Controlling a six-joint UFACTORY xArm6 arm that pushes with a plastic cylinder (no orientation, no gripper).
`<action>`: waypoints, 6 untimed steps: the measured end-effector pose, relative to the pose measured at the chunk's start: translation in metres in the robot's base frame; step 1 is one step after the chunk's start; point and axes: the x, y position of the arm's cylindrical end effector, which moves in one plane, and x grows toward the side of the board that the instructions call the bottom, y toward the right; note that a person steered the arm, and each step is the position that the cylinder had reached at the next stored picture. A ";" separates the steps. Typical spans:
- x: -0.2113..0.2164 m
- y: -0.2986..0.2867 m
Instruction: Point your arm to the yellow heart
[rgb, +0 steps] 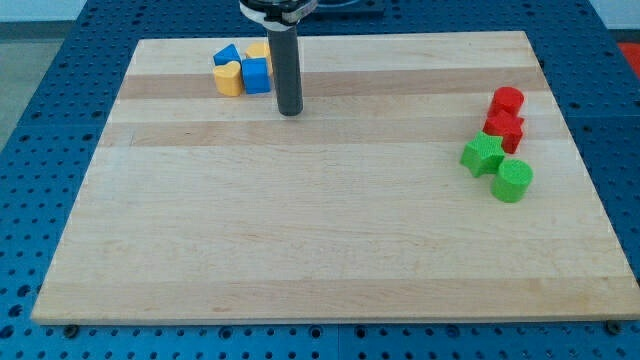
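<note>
While the dark rod hangs down from the view's top, my tip (289, 110) rests on the wooden table (320, 240) at about four o'clock from the yellow heart (229, 78), near it but not touching. The yellow heart lies at the table's upper left, in a tight cluster: a blue cube (256, 75) touches it at three o'clock, a blue triangular block (226, 54) sits at twelve o'clock, and another yellow block (260, 50), partly hidden by the rod, lies at about one o'clock. The arm carries no fingers, only the rod, holding nothing. Well apart, at the table's three o'clock edge, stand a red cylinder (507, 101), a red star (505, 129), a green star (483, 154) and a green cylinder (513, 181).
</note>
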 end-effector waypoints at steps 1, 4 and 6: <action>-0.003 -0.002; -0.007 -0.013; -0.005 -0.109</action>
